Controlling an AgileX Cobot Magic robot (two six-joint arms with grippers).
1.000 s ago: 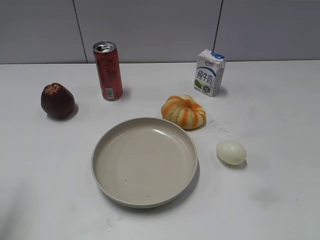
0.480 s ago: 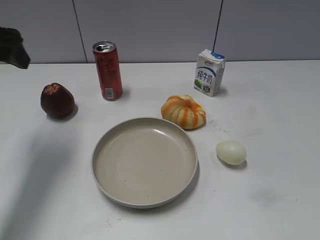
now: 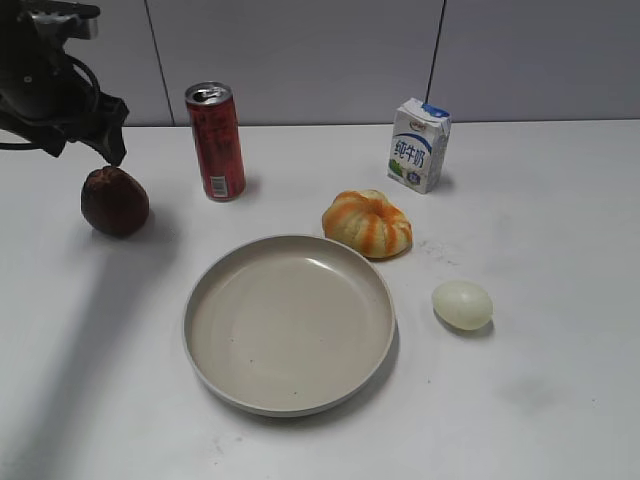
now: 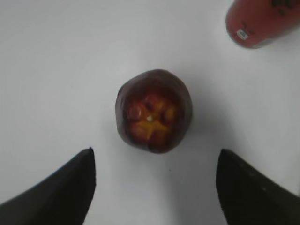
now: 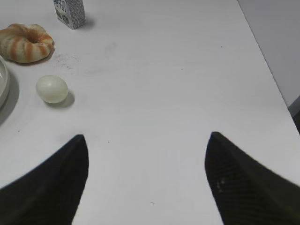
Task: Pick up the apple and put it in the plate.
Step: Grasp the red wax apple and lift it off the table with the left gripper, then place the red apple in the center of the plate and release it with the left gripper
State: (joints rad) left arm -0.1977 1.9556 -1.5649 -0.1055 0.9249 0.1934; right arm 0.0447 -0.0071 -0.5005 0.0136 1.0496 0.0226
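Left gripper (image 4: pixel 154 187) now hangs above the apple (image 3: pixel 115 201), with its two fingers spread wide and nothing between them. One second ago no arm was visible in the exterior view, and half a second ago only a dark tip showed at the left edge. So the arm has travelled in and arrived over the fruit, while the apple itself has not moved. It stands on the white table (image 3: pixel 560 220) at the far left, well apart from the plate (image 3: pixel 289 322), which is empty. In the left wrist view the apple (image 4: pixel 153 111) sits nearly centred between the open fingers, its yellowish dimple facing up, and the red can (image 4: pixel 262 21) is only near the corner. I judge the approach is almost finished and the descent to grasp comes next. Right gripper (image 5: pixel 146 180) is also wide open and holds nothing, waiting over bare table beside the egg (image 5: pixel 52 89).
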